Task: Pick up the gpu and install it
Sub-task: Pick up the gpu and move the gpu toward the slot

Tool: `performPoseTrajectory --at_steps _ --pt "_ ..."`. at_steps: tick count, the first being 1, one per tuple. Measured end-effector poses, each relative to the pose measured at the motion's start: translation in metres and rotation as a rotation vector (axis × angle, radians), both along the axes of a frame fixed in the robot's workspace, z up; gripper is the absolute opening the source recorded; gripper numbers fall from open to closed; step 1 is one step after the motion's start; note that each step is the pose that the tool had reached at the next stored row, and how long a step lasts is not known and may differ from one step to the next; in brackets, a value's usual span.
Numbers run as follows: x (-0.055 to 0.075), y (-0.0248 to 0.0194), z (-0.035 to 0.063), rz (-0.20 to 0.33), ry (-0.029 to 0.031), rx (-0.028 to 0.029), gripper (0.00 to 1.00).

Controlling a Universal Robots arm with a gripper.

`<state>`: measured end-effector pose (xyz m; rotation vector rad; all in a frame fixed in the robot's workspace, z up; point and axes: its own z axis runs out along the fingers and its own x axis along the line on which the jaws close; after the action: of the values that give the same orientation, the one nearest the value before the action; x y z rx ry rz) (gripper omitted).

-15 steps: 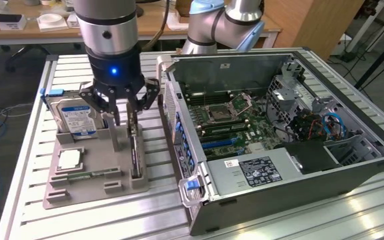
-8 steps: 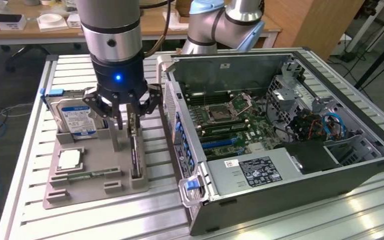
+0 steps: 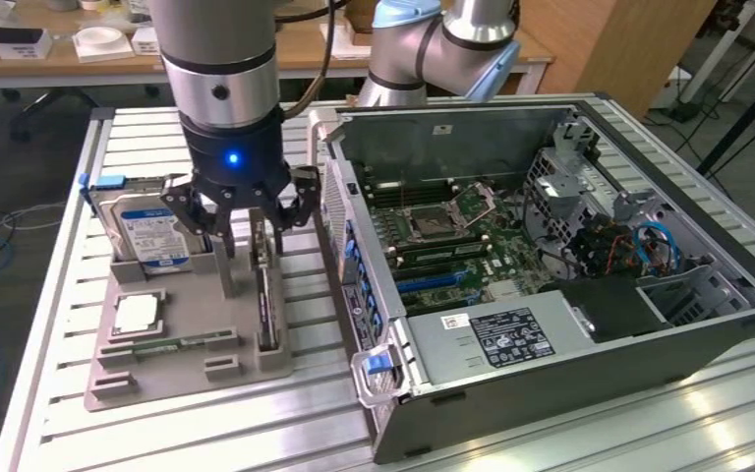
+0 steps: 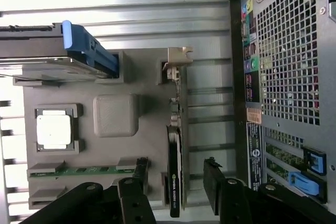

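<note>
The gpu [image 3: 268,300] stands on edge in a slot of the grey holder tray [image 3: 194,379], with its silver end bracket [image 4: 178,59] at the far end. In the wrist view I see it edge-on: a thin green card with a black cooler [image 4: 175,174]. My gripper [image 3: 257,246] hangs straight above it, open. The black fingers [image 4: 134,192] straddle the card, one on each side, with a gap between each and the card. My gripper [image 4: 173,192] holds nothing.
The tray [image 4: 149,80] also carries a hard drive [image 3: 154,234] with a blue clip [image 4: 86,45], a square processor [image 3: 135,315] and a narrow memory strip [image 4: 89,170]. An open computer case [image 3: 549,265] stands close on the exterior view's right, its rear panel [image 4: 286,66] beside the tray.
</note>
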<state>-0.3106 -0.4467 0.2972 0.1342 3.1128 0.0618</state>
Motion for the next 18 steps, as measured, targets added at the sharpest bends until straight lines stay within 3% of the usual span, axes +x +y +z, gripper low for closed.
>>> performPoseTrajectory --at_steps 18 --pt "0.004 -0.0114 -0.0306 0.000 0.0002 -0.0002 0.55"
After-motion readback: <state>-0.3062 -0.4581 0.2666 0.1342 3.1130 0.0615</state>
